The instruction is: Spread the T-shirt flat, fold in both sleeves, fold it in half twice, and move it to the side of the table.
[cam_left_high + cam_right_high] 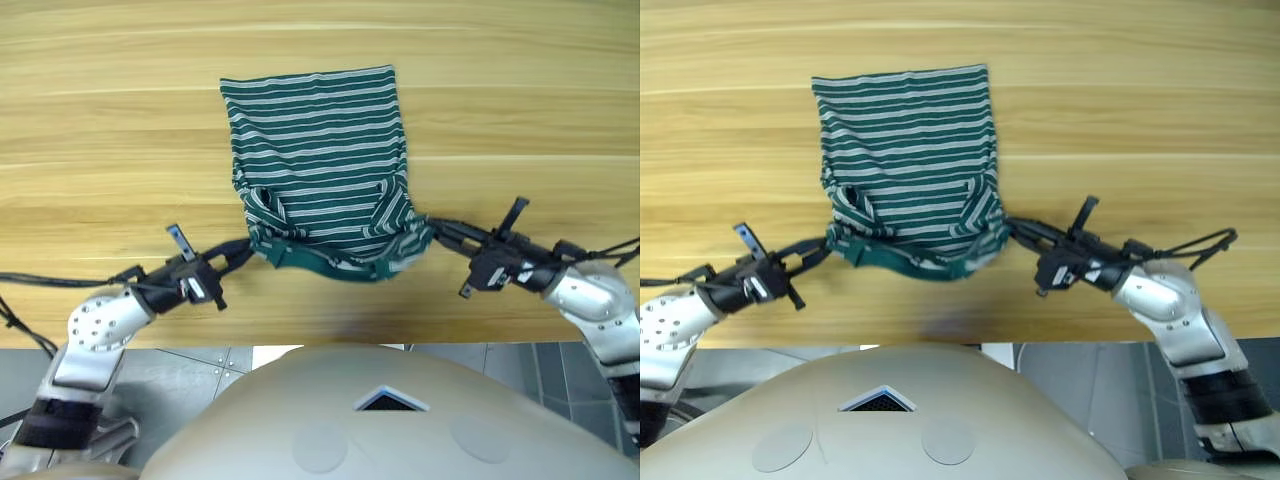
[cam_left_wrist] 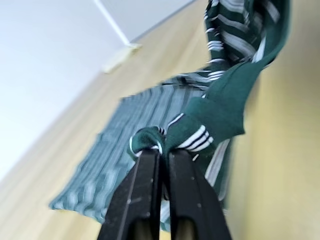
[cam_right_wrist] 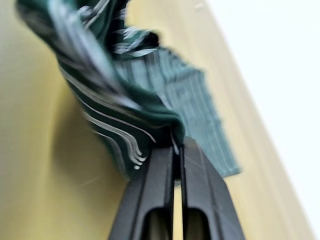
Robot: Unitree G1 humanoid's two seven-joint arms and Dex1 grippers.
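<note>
Left eye view has one striped green T-shirt (image 1: 315, 160) lying lengthwise on the wooden table (image 1: 100, 100), far hem flat, near end bunched up and lifted a bit off the wood. Two grippers, one per near corner. The left gripper (image 1: 247, 244) has its jaws pressed together on a wad of collar-end fabric, and the right gripper (image 1: 431, 223) is pinching the opposite corner the same way. Sleeves look tucked in already, so my guess is they're holding both corners evenly to carry that near edge over toward the far hem for the first half fold. One grip per side keeps the edge straight.
</note>
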